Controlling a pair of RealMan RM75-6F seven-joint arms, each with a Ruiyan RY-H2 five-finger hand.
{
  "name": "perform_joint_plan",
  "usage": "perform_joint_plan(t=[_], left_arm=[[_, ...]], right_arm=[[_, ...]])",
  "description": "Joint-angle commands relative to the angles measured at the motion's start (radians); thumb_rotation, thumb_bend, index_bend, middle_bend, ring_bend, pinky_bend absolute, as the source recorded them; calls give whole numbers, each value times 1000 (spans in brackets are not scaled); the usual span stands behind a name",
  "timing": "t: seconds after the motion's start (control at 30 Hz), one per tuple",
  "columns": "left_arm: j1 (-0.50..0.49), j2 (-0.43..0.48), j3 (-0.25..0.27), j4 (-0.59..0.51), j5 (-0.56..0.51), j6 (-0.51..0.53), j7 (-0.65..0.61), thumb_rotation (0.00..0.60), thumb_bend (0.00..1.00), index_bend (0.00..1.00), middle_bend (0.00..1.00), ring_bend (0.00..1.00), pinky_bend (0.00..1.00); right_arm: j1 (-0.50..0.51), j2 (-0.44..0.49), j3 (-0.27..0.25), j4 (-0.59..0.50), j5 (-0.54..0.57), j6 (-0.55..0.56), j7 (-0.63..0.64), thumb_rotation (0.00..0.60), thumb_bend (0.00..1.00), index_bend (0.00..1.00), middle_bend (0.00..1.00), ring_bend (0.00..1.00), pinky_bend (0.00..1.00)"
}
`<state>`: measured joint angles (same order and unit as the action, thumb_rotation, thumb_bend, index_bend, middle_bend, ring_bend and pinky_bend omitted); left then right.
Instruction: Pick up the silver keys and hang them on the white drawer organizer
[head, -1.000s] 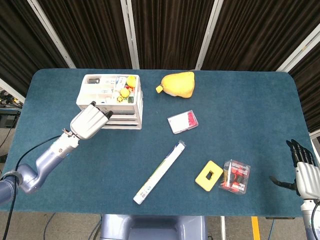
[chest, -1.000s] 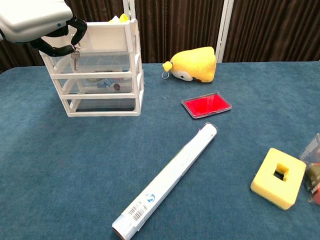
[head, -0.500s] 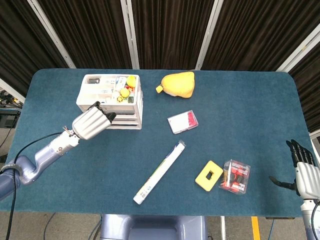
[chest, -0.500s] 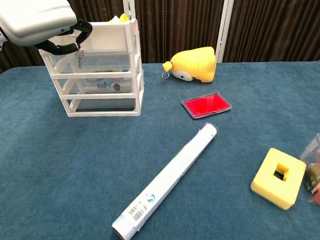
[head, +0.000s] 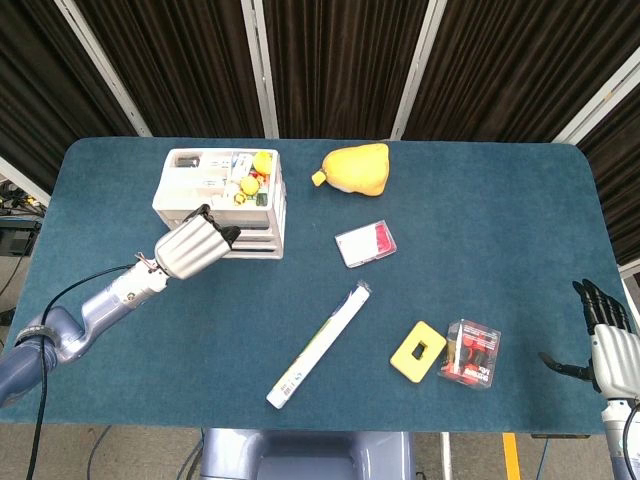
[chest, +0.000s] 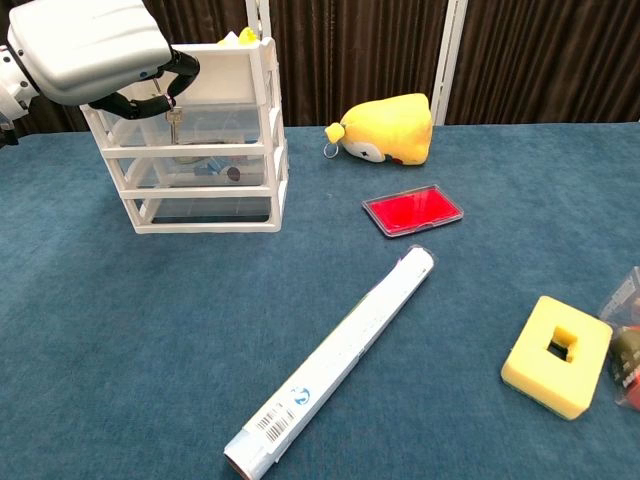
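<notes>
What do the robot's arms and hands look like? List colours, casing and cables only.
The left hand has a smooth light grey shell with black fingers. The left arm is metallic blue-grey, with a black cable running beside it. The right hand has the same pale casing and black fingers, on a blue-grey wrist.

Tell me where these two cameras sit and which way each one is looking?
Head view: sits high, looking almost straight down on the whole table; shows the left hand with its arm, and the right hand at the right edge.
Chest view: sits low at the table's near edge, looking across towards the curtains; only the left hand shows, holding the silver keys.
Shared: white drawer organizer, yellow plush toy, the left hand.
</notes>
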<state>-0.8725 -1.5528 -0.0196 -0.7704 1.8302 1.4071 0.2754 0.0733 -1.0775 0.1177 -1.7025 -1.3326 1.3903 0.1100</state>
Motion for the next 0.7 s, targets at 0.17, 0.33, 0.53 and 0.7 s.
perform_joint_plan(t=[0.17, 0.33, 0.53, 0.7], left_arm=[[-3, -20, -10, 40, -19, 4, -9, 600, 412, 609, 1000, 974, 819], [-3, -32, -12, 65, -30, 4, -15, 600, 413, 609, 1000, 974, 819], [-5, -53, -14, 94, -44, -1, -25, 600, 413, 609, 1000, 974, 819], [-4, -57, -11, 104, -48, 9, -30, 600, 412, 609, 1000, 974, 818]], right_arm=[[0, 0, 0, 0, 0, 1, 0, 600, 3, 0, 0, 0, 0], [-1, -1, 1, -1, -2, 4, 0, 600, 3, 0, 0, 0, 0], [-2, -3, 3, 1, -1, 9, -1, 600, 3, 0, 0, 0, 0], [-3, -3, 4, 2, 1, 9, 0, 600, 3, 0, 0, 0, 0]])
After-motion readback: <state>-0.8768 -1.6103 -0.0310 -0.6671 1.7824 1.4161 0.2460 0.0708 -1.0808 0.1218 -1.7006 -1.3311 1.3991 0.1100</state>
